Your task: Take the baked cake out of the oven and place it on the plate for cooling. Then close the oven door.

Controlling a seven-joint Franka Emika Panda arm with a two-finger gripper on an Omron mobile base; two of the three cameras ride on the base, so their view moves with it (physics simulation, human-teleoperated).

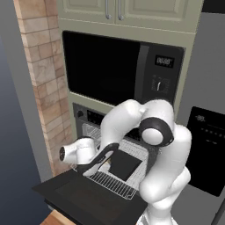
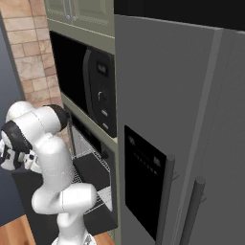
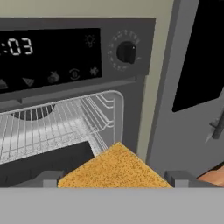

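Note:
The baked cake (image 3: 114,168), a tan-brown speckled lump, sits between my two fingertips at the bottom of the hand view. My gripper (image 3: 114,179) is shut on it, with a finger (image 3: 50,178) pressed against each side. The cake is held in front of the oven (image 3: 65,57), below its control strip with display and knob. The oven door (image 1: 83,193) lies folded down flat and open. A wire rack (image 1: 115,184) is pulled out over the door, and a dark tray (image 1: 124,165) rests on it. The plate is out of view.
A large black microwave (image 1: 105,66) is built in above the oven. A grey fridge (image 2: 182,119) stands right beside the oven. A brick wall (image 1: 44,88) is on the left. My own arm (image 1: 154,132) blocks much of the oven opening.

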